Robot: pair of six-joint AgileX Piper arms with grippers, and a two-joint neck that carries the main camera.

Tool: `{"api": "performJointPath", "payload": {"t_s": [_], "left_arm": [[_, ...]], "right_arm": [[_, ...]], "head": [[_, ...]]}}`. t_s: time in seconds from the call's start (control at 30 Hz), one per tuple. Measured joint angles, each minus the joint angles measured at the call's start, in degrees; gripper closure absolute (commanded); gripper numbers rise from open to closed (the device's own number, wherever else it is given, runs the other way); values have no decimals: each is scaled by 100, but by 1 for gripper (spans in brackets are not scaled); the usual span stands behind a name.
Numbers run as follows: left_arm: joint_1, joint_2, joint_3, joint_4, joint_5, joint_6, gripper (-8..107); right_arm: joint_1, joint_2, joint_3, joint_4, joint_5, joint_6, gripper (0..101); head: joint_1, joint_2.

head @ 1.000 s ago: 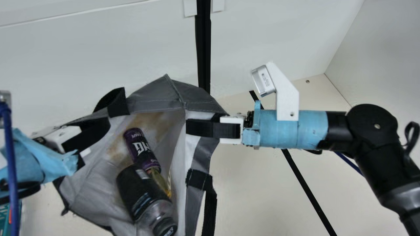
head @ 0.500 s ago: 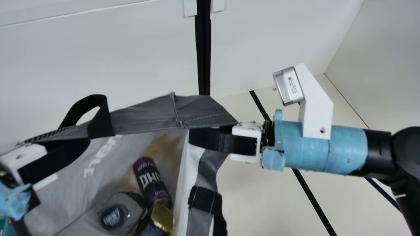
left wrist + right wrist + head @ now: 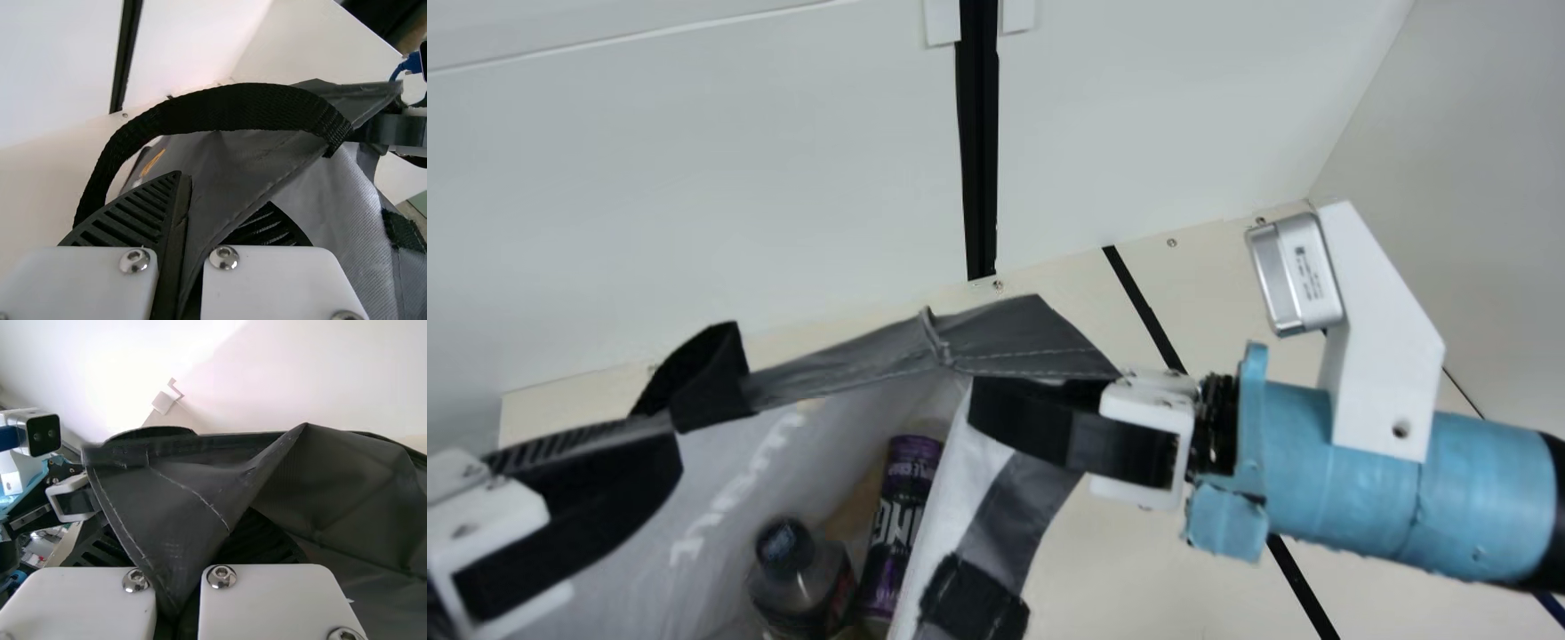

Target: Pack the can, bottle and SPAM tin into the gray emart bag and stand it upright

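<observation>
Main view: our L pincer (image 3: pixel 665 452) & R pincer (image 3: pixel 985 416) each grip gray bag (image 3: pixel 1014 342) rim; inside, can (image 3: pixel 898 524) at 2 o'clock from btl (image 3: pixel 796 578).

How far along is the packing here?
Done: can and bottle lie inside the bag; the tin I can't confirm. In hand: left gripper and right gripper clamp the bag's rim. Left, probably: standing it upright, then letting go.
</observation>
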Motion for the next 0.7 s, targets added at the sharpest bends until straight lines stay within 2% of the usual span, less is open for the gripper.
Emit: {"api": "performJointPath", "payload": {"t_s": [0.33, 0.47, 0.7], "left_arm": [[-543, 40, 315, 114, -14, 91, 107], [-531, 163, 474, -35, -14, 312, 107], [-256, 585, 614, -410, -25, 954, 107]], "right_arm": [[103, -347, -33, -944, 100, 739, 101], [225, -346, 40, -1313, 92, 754, 101], [620, -219, 403, -2073, -221, 586, 101]], "head": [[0, 0], [0, -9], [0, 0]]}}
